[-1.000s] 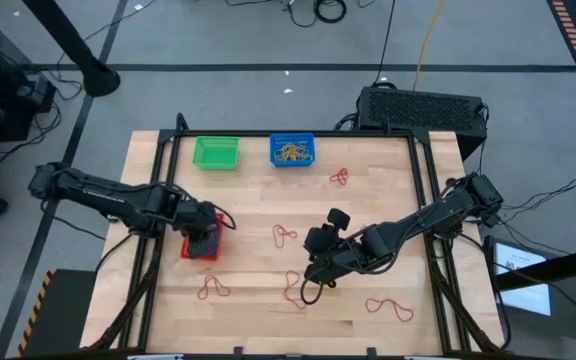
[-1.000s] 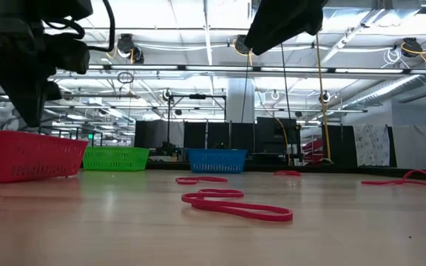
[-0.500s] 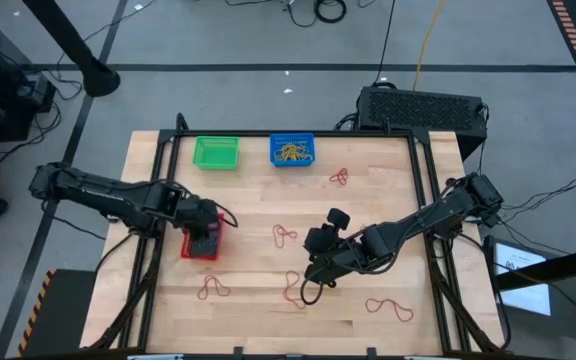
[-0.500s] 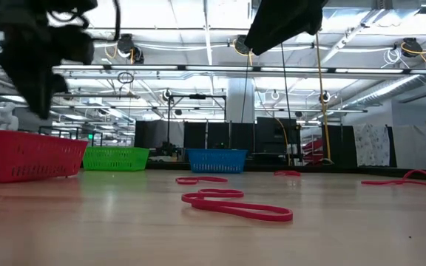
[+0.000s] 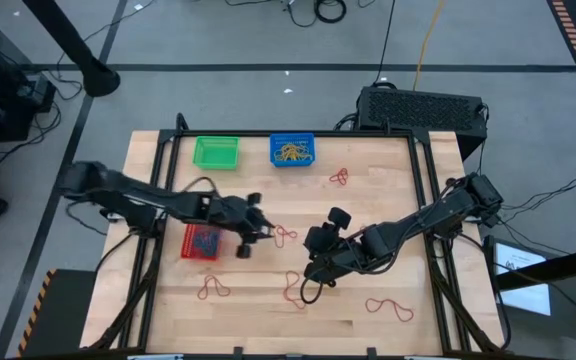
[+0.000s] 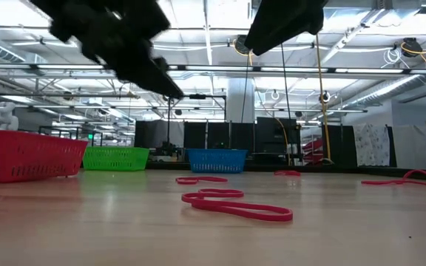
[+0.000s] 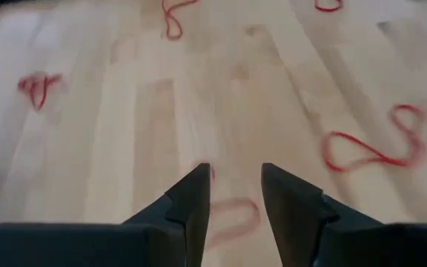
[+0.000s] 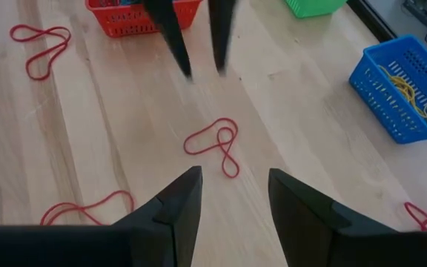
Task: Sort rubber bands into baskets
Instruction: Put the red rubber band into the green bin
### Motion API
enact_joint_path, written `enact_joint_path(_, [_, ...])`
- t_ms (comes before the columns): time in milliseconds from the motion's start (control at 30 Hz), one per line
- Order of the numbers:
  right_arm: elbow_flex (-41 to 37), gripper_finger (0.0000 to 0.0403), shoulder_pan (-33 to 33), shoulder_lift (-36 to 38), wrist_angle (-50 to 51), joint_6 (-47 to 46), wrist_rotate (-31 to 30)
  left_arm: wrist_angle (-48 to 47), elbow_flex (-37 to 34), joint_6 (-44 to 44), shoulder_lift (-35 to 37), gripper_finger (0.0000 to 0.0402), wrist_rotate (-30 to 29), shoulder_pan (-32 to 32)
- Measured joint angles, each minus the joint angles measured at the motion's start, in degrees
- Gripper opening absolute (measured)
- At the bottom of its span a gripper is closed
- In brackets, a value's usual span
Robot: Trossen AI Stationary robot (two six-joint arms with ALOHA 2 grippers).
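High view first: the left claw (image 5: 260, 231) hangs over the middle of the wooden surface (image 5: 388, 200), its fingers parted with nothing between them. The red basket (image 5: 202, 242) sits close behind it, toward its own arm, with a dark heap of bands inside. Just ahead of its tips lies a red rubber band (image 5: 285, 236), twisted into a figure eight. The right claw (image 5: 313, 272) waits a little beyond that same band, also spread and empty; from its wrist camera the twisted band (image 8: 215, 144) lies right in front of its fingers, with the left claw's two dark fingers poised just past it.

By my reckoning the job is partly done. The blue basket (image 5: 292, 150), well off beyond both claws at the far edge, already holds a tangle of yellow-tan bands, and the red one has some too. The green basket (image 5: 215, 153) beside the blue looks bare from above, though I can't be sure.

Left out on the wood are only red loops: the one between the claws, a small one near the blue basket (image 5: 339, 177), one close under the right claw (image 5: 294, 291), another behind the left claw toward the near edge (image 5: 212, 289), and a long one beyond the right claw (image 5: 390, 309).
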State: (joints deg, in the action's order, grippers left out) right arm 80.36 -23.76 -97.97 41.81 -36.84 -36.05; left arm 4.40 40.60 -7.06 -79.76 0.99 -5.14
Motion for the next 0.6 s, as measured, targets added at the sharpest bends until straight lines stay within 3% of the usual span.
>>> enact_joint_path(100, [0.0, 0.0148, -0.01, 0.0, 0.04, 0.0, 0.04, 8.12, 0.45, -4.35, -7.76, 0.013, 0.04, 0.65])
enact_joint_path(267, [0.0, 0.0148, -0.01, 0.0, 0.6, 0.0, 0.09, 9.14, 4.48, -5.37, -17.33, 0.013, 0.26, 2.11])
enact_joint_path(600, [-3.42, 0.0148, -0.01, 0.0, 0.48, -0.03, 0.12, 7.0, 8.57, -2.57, -26.54, 0.013, 1.52, 5.42])
